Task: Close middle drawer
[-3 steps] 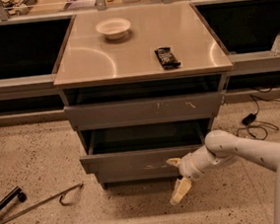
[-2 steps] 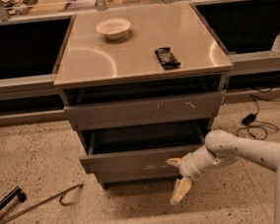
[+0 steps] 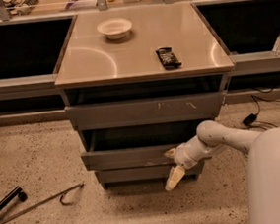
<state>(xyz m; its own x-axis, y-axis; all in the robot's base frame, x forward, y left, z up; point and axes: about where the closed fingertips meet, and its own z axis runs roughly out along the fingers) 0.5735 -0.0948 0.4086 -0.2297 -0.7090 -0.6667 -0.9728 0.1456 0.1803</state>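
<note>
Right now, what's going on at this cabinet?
A robot arm reaches in from the right, and its gripper is low at the right end of the middle drawer, against its front panel, fingers apart. That drawer stands pulled out, its interior showing, so it is not yet closed. The scratched drawer front above sits out too. A white bowl and a dark packet rest on the cabinet top.

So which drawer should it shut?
Find the grey cabinet with a bowl on top. Of its three stacked drawers, it's the middle drawer, pulled out, with the robot's pincer at its front's right end. The top drawer has white scratches; the bottom drawer is shorter.
</note>
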